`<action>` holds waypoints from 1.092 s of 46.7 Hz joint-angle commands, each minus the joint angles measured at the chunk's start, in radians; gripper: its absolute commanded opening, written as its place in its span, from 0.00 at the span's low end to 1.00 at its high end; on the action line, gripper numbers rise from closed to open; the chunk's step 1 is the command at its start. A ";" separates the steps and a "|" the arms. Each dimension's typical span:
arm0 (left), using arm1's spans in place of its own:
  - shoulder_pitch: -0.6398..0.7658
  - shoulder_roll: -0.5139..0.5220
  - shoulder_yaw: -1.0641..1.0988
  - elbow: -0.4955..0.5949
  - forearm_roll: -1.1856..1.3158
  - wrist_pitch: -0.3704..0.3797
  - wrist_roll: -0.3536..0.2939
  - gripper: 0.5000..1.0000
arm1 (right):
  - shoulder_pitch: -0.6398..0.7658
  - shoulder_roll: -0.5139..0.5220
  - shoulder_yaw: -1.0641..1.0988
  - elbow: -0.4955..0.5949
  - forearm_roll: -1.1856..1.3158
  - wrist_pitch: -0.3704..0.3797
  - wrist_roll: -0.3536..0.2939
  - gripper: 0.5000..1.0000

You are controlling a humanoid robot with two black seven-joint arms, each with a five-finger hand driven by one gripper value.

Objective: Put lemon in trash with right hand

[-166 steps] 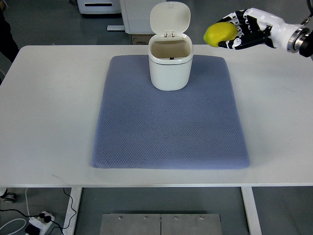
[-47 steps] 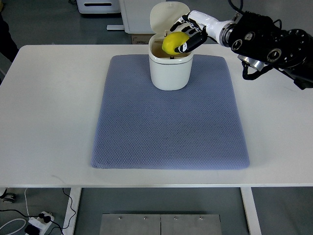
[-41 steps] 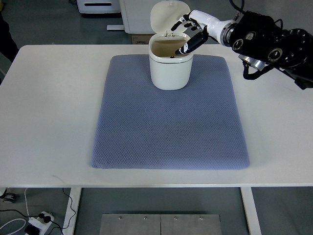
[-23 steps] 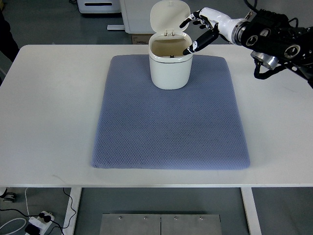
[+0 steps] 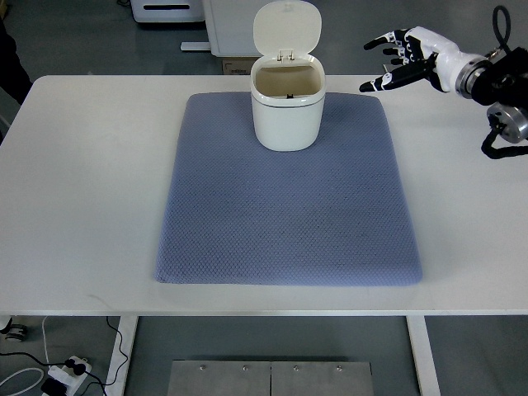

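Note:
A white trash bin point(image 5: 287, 107) with its lid flipped up stands at the far middle of the blue mat point(image 5: 285, 198). No lemon shows; the bin's inside looks beige and I cannot see its bottom. My right hand point(image 5: 394, 61) hovers to the right of the bin, above the table's far right, fingers spread and holding nothing. Its arm comes in from the right edge.
The mat lies on a white table point(image 5: 82, 181). Behind the table stand white cabinets point(image 5: 231, 25) and a box on the floor. A power strip with cables point(image 5: 66, 373) lies on the floor at the lower left.
The hand carried the lemon over the bin and let it go into it. Since then the hand has pulled back to the right, away from the bin, with fingers spread.

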 commanded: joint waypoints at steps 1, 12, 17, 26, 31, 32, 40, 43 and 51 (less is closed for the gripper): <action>0.001 0.000 0.000 0.000 0.000 0.000 0.000 1.00 | -0.068 -0.019 0.098 0.002 0.000 0.000 0.000 1.00; 0.001 0.000 0.000 0.000 0.000 0.000 0.000 1.00 | -0.259 -0.032 0.372 0.000 -0.008 0.000 0.003 1.00; -0.001 0.000 0.000 0.000 0.000 0.000 0.000 1.00 | -0.303 -0.029 0.441 -0.003 -0.008 0.000 0.003 1.00; 0.001 0.000 0.000 0.000 0.000 0.000 0.000 1.00 | -0.437 -0.023 0.576 -0.004 -0.008 0.000 0.003 1.00; 0.001 0.000 0.000 0.000 0.000 0.000 0.000 1.00 | -0.530 -0.006 0.671 -0.001 -0.008 0.000 0.003 1.00; 0.001 0.000 0.000 0.000 0.000 0.000 0.000 1.00 | -0.547 -0.001 0.692 0.000 -0.008 0.000 0.003 1.00; -0.001 0.000 0.000 0.000 0.000 0.000 0.000 1.00 | -0.654 0.042 0.833 0.020 -0.006 0.006 0.006 1.00; 0.001 0.000 0.000 0.000 0.000 0.000 0.000 1.00 | -0.682 0.051 0.867 0.038 -0.006 0.007 0.020 1.00; -0.001 0.000 0.000 0.000 0.000 0.000 0.000 1.00 | -0.750 0.094 0.942 0.055 -0.006 0.024 0.094 1.00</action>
